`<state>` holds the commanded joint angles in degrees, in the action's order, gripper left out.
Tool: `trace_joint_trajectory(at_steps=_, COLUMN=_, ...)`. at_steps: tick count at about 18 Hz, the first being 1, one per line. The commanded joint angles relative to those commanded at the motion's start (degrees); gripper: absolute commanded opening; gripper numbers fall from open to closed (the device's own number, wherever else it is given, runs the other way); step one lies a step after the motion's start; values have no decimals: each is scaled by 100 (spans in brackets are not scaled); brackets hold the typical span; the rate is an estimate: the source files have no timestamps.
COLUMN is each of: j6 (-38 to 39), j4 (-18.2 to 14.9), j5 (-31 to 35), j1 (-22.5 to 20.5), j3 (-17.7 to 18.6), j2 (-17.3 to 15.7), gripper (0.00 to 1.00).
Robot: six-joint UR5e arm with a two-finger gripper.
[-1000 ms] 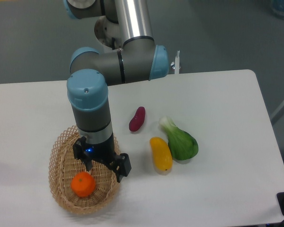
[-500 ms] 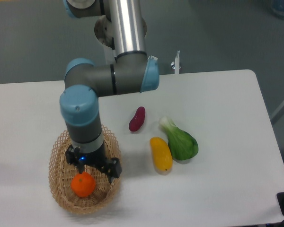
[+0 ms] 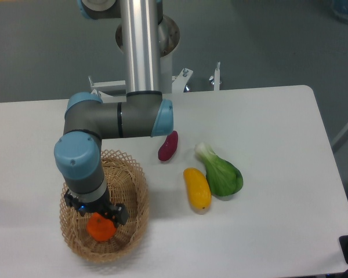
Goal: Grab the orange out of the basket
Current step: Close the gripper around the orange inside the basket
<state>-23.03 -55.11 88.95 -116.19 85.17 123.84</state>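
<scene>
The orange (image 3: pixel 101 229) is a small round bright-orange fruit lying in the bottom of the oval tan wicker basket (image 3: pixel 134 185) at the front left of the table. My gripper (image 3: pixel 97 216) points straight down into the basket, right over the orange's upper part, and the fingers are in view. The orange's top is covered by the gripper body. The fingers are open, not closed around the fruit.
A purple sweet potato (image 3: pixel 168 145), a yellow-orange squash (image 3: pixel 197 188) and a green bok choy (image 3: pixel 221 172) lie on the white table to the right of the basket. The arm's elbow (image 3: pixel 122 119) hangs over the basket's far side.
The gripper has moved left and down into the basket, from beside the orange's upper right to directly over it. The orange has not moved.
</scene>
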Motion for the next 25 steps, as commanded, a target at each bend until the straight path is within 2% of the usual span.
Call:
trace_joint_trajectory(at_steps=4, j6=44, j4=61, j5=-9, j1=9, j3=35, j2=105, gripper=100)
trace_joint_trajectory(at_steps=7, j6=149, j4=307, j5=9, j1=9, j3=35, j2=194, gripper=100)
trace_joint_trajectory(at_steps=11, j6=185, j4=334, j5=52, j1=18, j3=44, j2=229, gripper=100)
trace_joint_trajectory(at_steps=13, j6=184, j4=334, j5=184, j1=35, j3=70, j2=220, gripper=83)
trace_joint_trajectory(at_steps=14, j6=202, j4=334, j5=202, j1=79, j3=53, j2=203, gripper=79)
trace_joint_trajectory(at_steps=20, j6=150, j4=343, j5=185, j1=88, j3=44, j2=150, gripper=73)
trace_joint_trajectory(at_steps=25, j6=105, j4=343, j5=185, j1=79, j3=-17, j2=18, gripper=73)
